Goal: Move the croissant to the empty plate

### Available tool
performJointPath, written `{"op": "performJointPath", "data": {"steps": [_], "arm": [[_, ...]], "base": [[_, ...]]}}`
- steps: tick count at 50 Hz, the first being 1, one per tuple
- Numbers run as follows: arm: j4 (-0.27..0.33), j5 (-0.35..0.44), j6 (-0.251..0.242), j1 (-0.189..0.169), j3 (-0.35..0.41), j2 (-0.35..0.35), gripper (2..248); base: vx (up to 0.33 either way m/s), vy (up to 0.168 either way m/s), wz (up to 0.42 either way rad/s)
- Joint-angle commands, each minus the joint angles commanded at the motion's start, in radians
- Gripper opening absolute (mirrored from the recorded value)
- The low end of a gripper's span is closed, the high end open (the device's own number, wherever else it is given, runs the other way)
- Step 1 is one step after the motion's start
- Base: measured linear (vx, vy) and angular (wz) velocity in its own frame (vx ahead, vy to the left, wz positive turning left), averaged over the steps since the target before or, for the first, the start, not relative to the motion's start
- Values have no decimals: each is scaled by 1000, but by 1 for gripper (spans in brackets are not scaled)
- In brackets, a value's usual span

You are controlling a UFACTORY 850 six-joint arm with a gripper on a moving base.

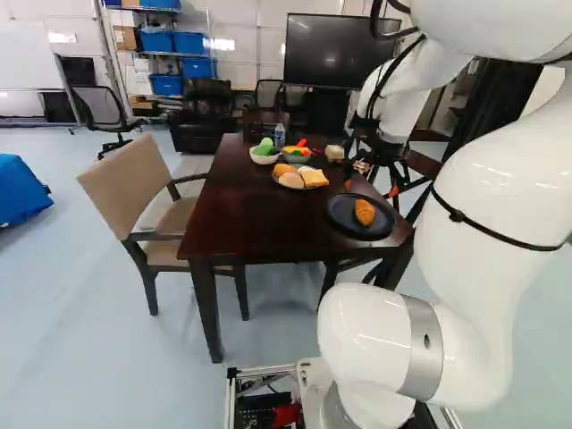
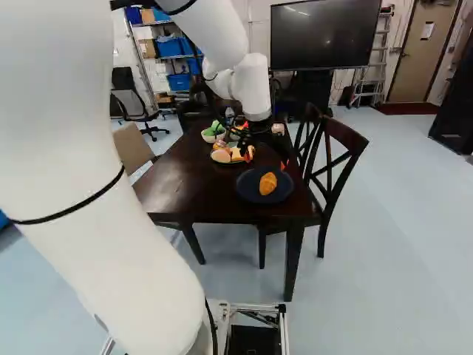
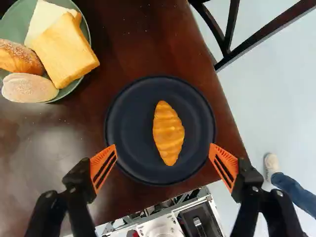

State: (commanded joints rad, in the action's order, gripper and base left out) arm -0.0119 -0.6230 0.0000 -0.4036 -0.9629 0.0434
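Note:
In the left base view my gripper [image 1: 369, 188] hangs over the near right part of the table, above the black plate [image 1: 341, 212]. The croissant [image 3: 168, 133] lies on that black plate [image 3: 131, 123], slightly off its centre. Seen from the wrist, my gripper [image 3: 163, 150] stands open, one finger toward each side of the plate, and nothing is between the pads. The croissant is ahead of the fingertips and touches neither. A green plate [image 3: 83, 29] beside the black one holds several breads, among them a bread slice [image 3: 66, 52] and a pale roll [image 3: 28, 88].
The dark table [image 1: 237, 214] also carries a white bowl [image 1: 264, 158], another bowl and a bottle [image 1: 280, 136] farther back. A beige chair [image 1: 134, 188] stands at its left side, wooden chairs [image 2: 336, 170] at its right. A person's shoe [image 3: 270, 165] shows beside the table.

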Motion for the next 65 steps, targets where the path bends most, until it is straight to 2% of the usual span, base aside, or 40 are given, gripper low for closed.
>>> {"op": "performJointPath", "data": {"steps": [37,65], "arm": [[0,-88,0,4,-73,-37,247],[0,-87,0,4,-75,-40,247]], "base": [[0,0,0],[0,0,0]]}}
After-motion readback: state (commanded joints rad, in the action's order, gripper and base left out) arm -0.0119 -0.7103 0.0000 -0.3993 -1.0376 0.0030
